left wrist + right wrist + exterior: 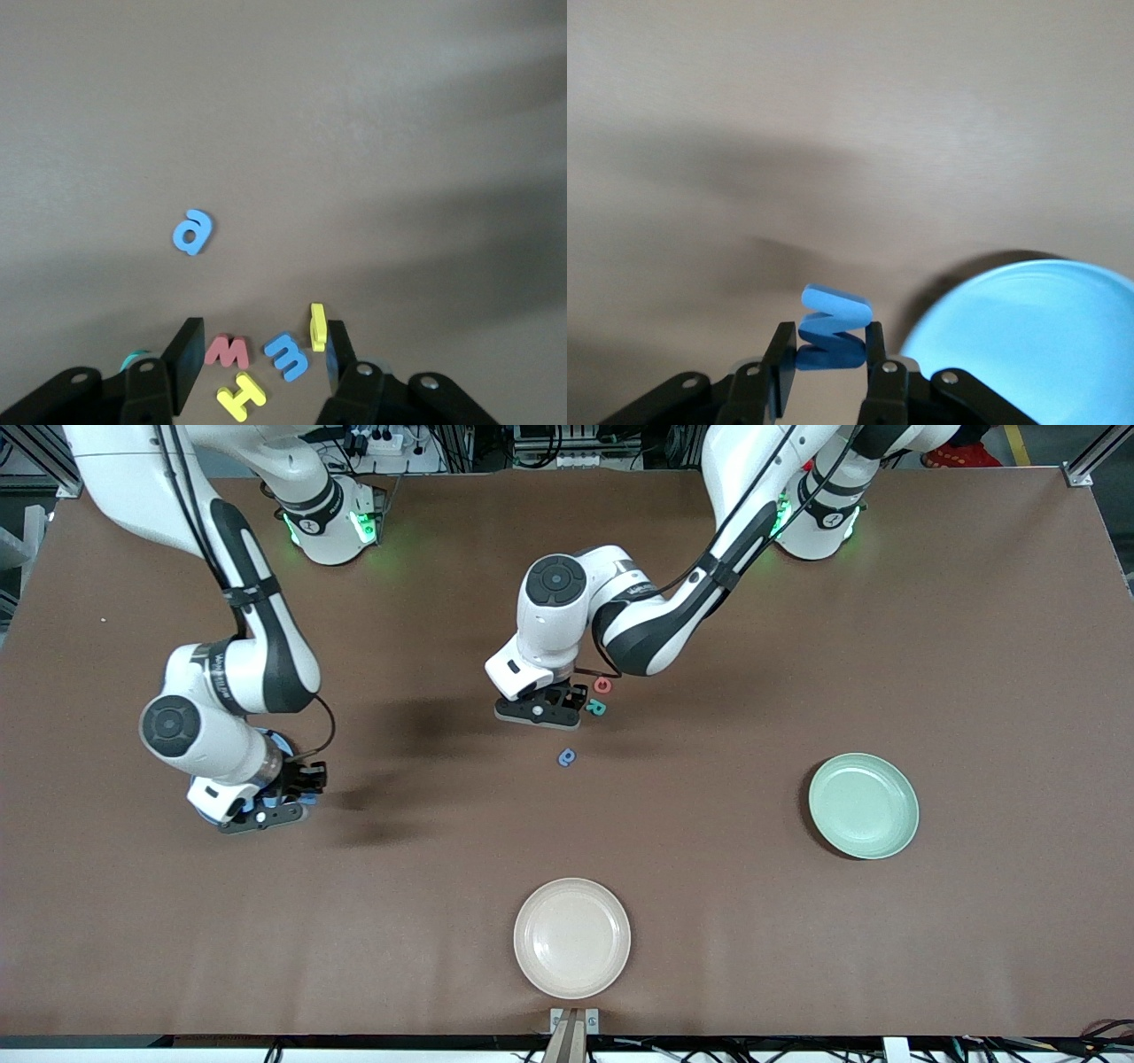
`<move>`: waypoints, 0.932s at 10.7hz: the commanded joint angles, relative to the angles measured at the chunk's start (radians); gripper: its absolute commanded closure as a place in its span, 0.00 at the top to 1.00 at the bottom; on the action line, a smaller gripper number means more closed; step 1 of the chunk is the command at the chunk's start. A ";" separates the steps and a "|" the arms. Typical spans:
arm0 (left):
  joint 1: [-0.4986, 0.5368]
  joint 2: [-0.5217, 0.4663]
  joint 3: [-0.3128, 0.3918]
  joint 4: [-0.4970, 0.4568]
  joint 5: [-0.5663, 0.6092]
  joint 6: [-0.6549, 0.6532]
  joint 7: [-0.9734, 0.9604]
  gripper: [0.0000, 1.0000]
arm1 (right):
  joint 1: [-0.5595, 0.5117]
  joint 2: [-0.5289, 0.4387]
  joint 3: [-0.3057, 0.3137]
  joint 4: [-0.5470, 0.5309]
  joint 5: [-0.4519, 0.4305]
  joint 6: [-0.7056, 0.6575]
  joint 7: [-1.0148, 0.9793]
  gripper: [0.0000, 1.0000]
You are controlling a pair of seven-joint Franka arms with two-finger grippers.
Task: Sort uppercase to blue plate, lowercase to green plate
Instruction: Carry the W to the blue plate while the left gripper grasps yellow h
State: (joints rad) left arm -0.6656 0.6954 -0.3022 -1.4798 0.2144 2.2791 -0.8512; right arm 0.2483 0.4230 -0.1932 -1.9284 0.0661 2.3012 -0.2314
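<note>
Lying nearest the front camera: smooth, round cream-white plate (571, 937). Toward the right arm's end, right gripper (826, 341) pinching the chunky foam blue W (833, 323) on edge between narrow-set fingers, hovering over the matte brown table (974, 646) just beside the glossy blue plate (1028, 336). Mid-table, left gripper (261, 341) hanging low over a letter cluster, fingers standing apart, straddling red m (228, 351) and blue m (286, 356); yellow h (317, 326) tipping on edge against one finger, yellow H (241, 397) lying flat. Blue a (566, 757), green R (596, 708) and red Q (603, 685) lying loose nearby. Toward the left arm's end, shallow mint green plate (864, 806) sitting flat.
</note>
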 commanded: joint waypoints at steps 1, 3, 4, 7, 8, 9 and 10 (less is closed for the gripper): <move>-0.074 0.036 0.061 0.052 0.028 0.013 -0.014 0.60 | -0.023 -0.003 -0.051 0.006 -0.011 -0.012 -0.159 0.09; -0.087 0.065 0.063 0.075 0.028 0.060 -0.020 0.60 | -0.064 0.005 -0.055 0.006 -0.011 -0.012 -0.262 0.09; -0.089 0.078 0.064 0.076 0.028 0.078 -0.020 0.60 | -0.082 0.013 -0.058 0.005 -0.009 -0.011 -0.316 0.09; -0.101 0.118 0.071 0.078 0.029 0.089 -0.022 0.60 | -0.154 0.057 -0.063 0.005 -0.002 0.001 -0.451 0.10; -0.118 0.124 0.083 0.078 0.029 0.098 -0.025 0.60 | -0.171 0.074 -0.061 0.002 0.004 0.023 -0.483 0.10; -0.123 0.131 0.086 0.079 0.029 0.099 -0.025 0.60 | -0.178 0.089 -0.063 -0.003 0.004 0.047 -0.508 0.11; -0.124 0.139 0.086 0.081 0.029 0.106 -0.025 0.60 | -0.179 0.114 -0.061 -0.006 0.007 0.060 -0.516 0.11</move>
State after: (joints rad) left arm -0.7671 0.8097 -0.2346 -1.4345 0.2147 2.3756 -0.8512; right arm 0.0758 0.5038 -0.2625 -1.9340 0.0660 2.3346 -0.7134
